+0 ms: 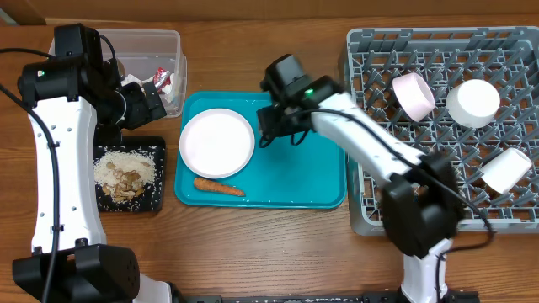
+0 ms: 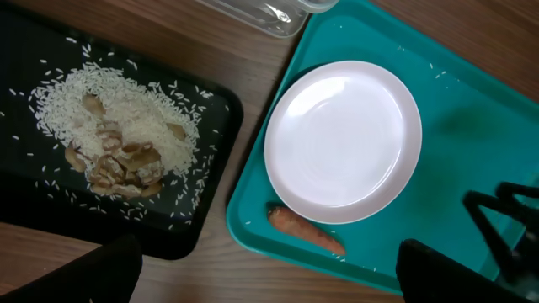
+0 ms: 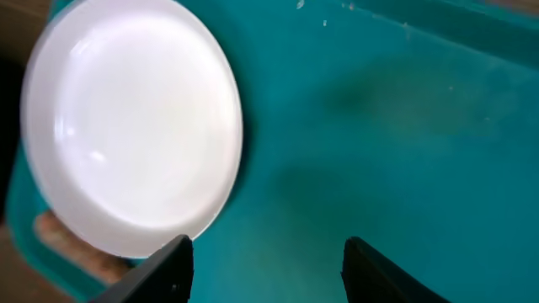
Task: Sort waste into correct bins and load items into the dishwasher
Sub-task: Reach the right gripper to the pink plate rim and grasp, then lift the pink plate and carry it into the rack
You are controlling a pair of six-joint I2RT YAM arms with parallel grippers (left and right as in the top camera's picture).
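The pale plate (image 1: 216,143) lies on the left of the teal tray (image 1: 295,181), with the orange carrot (image 1: 219,187) just in front of it. My right gripper (image 1: 271,126) hangs open and empty over the tray, right of the plate (image 3: 130,126); its fingers (image 3: 269,269) frame bare teal. My left gripper (image 1: 145,103) is open and empty (image 2: 269,282) between the clear tub (image 1: 152,46) and the black tray (image 1: 156,198). The red wrapper (image 1: 164,80) lies in the tub. Rice scraps (image 1: 125,172) lie in the black tray. The chopsticks are out of view.
The grey dish rack (image 1: 370,215) stands at the right and holds a pink bowl, a white bowl (image 1: 413,94) (image 1: 472,103) and a white cup (image 1: 505,168). In the left wrist view the carrot (image 2: 306,230) lies by the plate (image 2: 343,139), with rice (image 2: 118,139) to the left.
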